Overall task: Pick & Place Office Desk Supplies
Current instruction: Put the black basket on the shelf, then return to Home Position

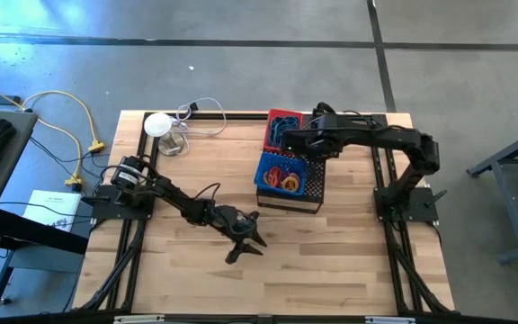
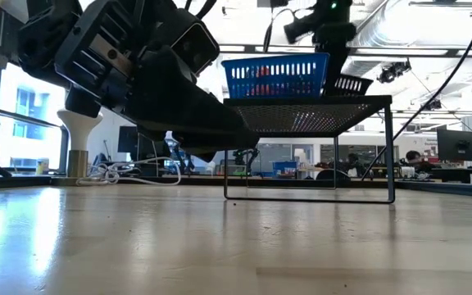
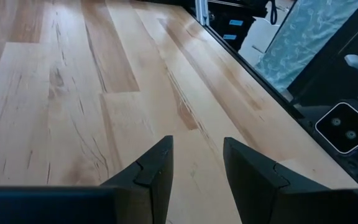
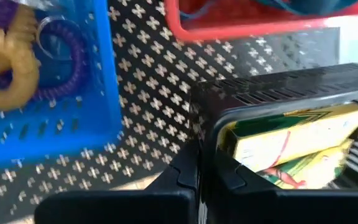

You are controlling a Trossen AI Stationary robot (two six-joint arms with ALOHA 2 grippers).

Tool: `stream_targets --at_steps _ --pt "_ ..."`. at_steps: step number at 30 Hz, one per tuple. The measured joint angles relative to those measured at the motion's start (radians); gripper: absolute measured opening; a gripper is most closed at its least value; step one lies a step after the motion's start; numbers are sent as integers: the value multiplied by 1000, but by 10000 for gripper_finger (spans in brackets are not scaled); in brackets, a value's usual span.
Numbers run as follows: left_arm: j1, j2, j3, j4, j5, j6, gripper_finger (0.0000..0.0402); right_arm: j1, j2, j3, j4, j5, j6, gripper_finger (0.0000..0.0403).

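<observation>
A blue basket holds purple, yellow and orange loops. It stands on a black perforated tray raised on legs. A red basket sits at the tray's far end. A black bin holds yellow packets. My right gripper hangs over the tray between the baskets, shut, with its tips at the bin's corner. My left gripper is open and empty, low over bare wood near the table's middle. My right gripper's shut fingertips stand right at the black bin's corner rim, coming from above. I cannot tell whether they touch or pinch it.
A white round object on a stem, with a cable, stands at the table's far left. The tray's thin legs leave a gap beneath it. Bare wood spreads around my left gripper. A yellow cable lies off the table's left side.
</observation>
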Motion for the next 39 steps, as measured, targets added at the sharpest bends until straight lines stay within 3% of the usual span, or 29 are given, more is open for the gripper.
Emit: stream_targets --at_steps 8,14,22,39 --pt "0 0 0 -9 0 1 136 -4 34 -2 46 -14 -7 3" --pt "0 0 0 -14 0 2 136 -6 34 -2 75 -95 -26 3" --pt "0 0 0 -17 -1 2 136 -6 34 -2 95 -79 -14 7" --pt "0 0 0 -30 -1 3 136 4 27 36 45 -81 42 135"
